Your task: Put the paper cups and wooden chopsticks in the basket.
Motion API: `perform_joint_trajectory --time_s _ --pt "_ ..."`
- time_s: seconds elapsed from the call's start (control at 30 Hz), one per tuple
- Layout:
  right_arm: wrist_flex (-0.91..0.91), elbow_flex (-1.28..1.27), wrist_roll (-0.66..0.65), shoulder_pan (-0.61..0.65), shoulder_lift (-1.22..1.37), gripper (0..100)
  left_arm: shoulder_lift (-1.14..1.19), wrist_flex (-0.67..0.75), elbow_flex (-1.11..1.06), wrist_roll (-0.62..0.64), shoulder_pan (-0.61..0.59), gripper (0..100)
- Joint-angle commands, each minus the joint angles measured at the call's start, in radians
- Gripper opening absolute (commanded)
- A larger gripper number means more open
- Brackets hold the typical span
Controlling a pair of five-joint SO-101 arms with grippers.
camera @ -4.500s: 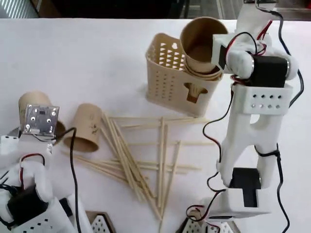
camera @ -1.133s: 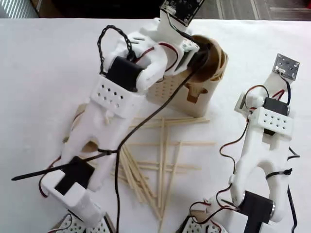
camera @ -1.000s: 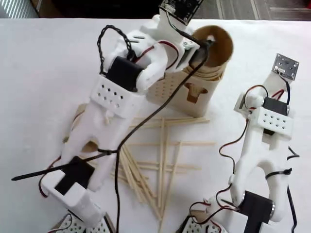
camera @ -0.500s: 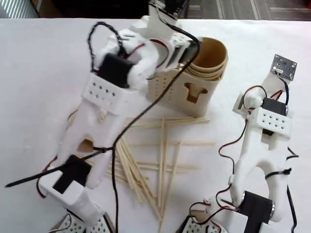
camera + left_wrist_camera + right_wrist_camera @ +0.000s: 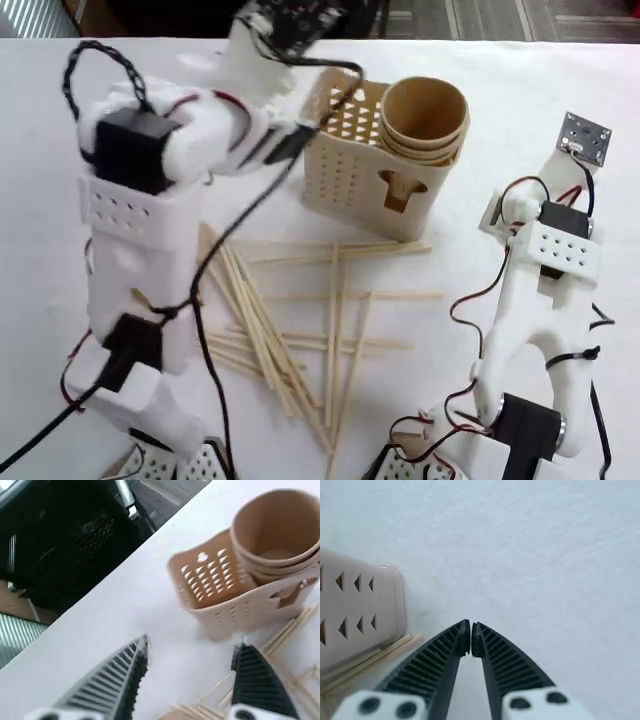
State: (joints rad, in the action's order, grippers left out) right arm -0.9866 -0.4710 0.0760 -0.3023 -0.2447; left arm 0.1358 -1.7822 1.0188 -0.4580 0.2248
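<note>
A beige perforated basket stands on the white table with a stack of brown paper cups upright in its right end. Wooden chopsticks lie scattered in front of it. My left gripper hangs in the air just left of the basket, open with nothing between its fingers. Its wrist view looks down on the basket, the cups and some chopsticks past the left gripper. A bit of another brown cup shows under the left arm. My right gripper is shut and empty, low over the table beside the basket's corner.
The right arm stands to the right of the basket, folded back. The left arm covers the table's left part. A chopstick lies along the basket's foot. Bare white table lies behind the basket and at the far right.
The left arm has pulled back from over the basket to the left and risen, leaving the cup it had been holding stacked in the basket. The right arm has kept still.
</note>
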Motion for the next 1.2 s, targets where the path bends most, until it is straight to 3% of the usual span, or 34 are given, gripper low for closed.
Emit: perform_joint_trajectory --time_s 0.0,0.4,0.7,0.93,1.07,1.17 --pt "0.013 0.005 -0.005 0.012 -0.031 1.8 -0.059 -0.009 -0.060 -0.075 -0.090 27" --pt "0.013 0.005 -0.005 0.013 -0.030 1.8 -0.596 0.015 -0.878 -0.480 -0.182 27" --pt "0.012 0.003 -0.005 0.013 -0.030 1.8 -0.905 0.322 -1.556 -0.786 -0.427 27" --pt "0.015 -0.006 -0.005 0.013 -0.030 1.8 -1.129 0.598 -1.969 -0.882 -0.515 27" --pt "0.044 -0.023 -0.005 0.015 -0.030 1.8 -1.202 0.755 -2.145 -0.873 -0.518 27" --pt "0.048 -0.028 -0.005 0.015 -0.030 1.8 -1.227 0.830 -2.209 -0.835 -0.513 21"
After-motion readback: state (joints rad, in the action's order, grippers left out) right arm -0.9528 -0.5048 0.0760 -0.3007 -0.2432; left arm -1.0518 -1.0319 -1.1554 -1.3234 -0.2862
